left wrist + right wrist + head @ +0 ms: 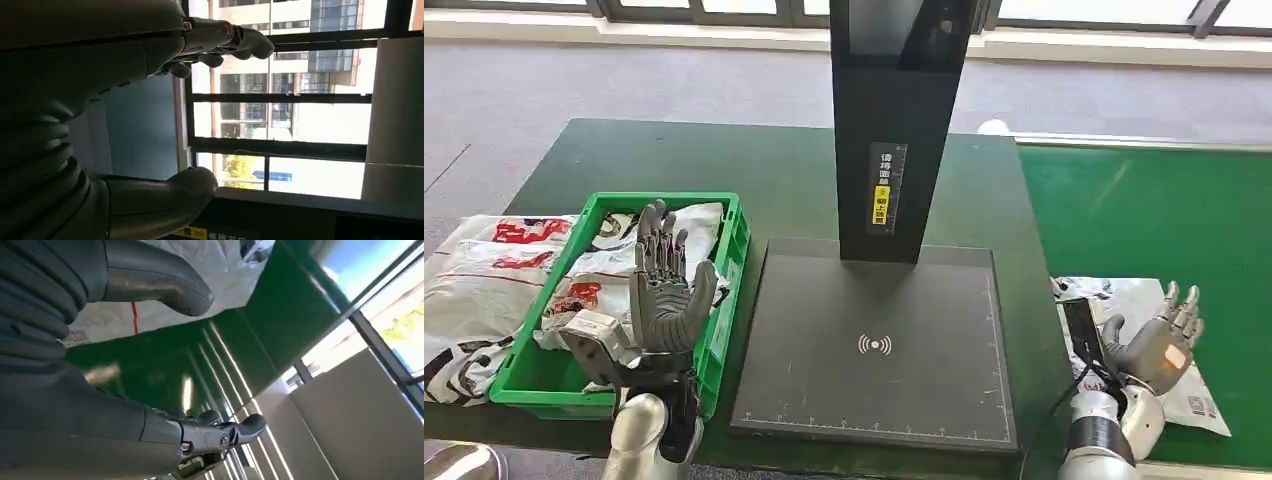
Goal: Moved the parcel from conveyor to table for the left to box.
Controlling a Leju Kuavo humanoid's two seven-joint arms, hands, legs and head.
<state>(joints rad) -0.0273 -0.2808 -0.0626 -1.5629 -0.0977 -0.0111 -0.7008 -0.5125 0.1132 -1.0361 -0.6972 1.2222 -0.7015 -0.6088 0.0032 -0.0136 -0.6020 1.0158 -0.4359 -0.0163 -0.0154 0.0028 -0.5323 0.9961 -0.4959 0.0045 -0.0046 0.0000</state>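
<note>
The white parcel point(1139, 300) lies on the green conveyor point(1154, 210) beneath the empty, spread-fingered right hand point(1156, 338), poised to grasp, while the left hand point(664, 295) waits, fingers apart, above the green crate point(724, 290).

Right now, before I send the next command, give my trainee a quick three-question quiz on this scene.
1. True or false: the right hand hovers open over a white parcel on the green conveyor.
2. What lies in the green crate? A) white printed parcels B) tools C) bottles
3. Fill in: the left hand is raised over the crate, fingers apart, holding ____.

Key: 1 true; 2 A; 3 nothing.
</note>
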